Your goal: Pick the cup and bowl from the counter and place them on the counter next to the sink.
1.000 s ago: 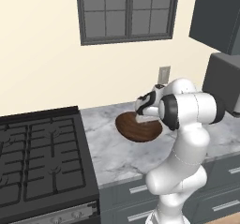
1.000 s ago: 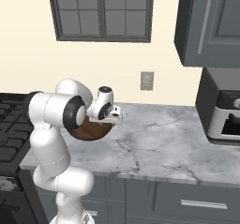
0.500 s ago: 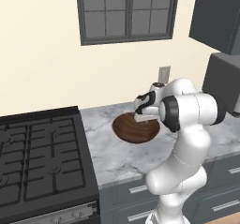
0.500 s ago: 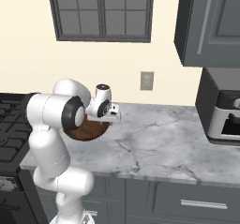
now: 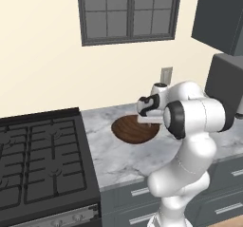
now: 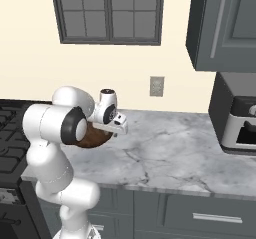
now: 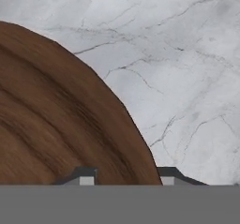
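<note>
Left base view: the wide, shallow, round bowl of dark brown wood grain [image 5: 134,129] rests on the grey-white veined marble counter [image 5: 114,159], just right of the black gas stove top [image 5: 40,162]; the white arm's gripper [image 5: 148,120] stands at the bowl's right rim. Right base view: the same bowl [image 6: 96,137] shows partly behind the arm, with the gripper [image 6: 116,131] at its edge and a long run of bare marble beyond. Hand view: the bowl's rim curves between the two dark fingertips [image 7: 85,176], one over the wood and one over the marble, so the jaws straddle the rim; whether they clench it cannot be told. Judged from this, the bowl's pick is under way; carrying and placing it remain.
</note>
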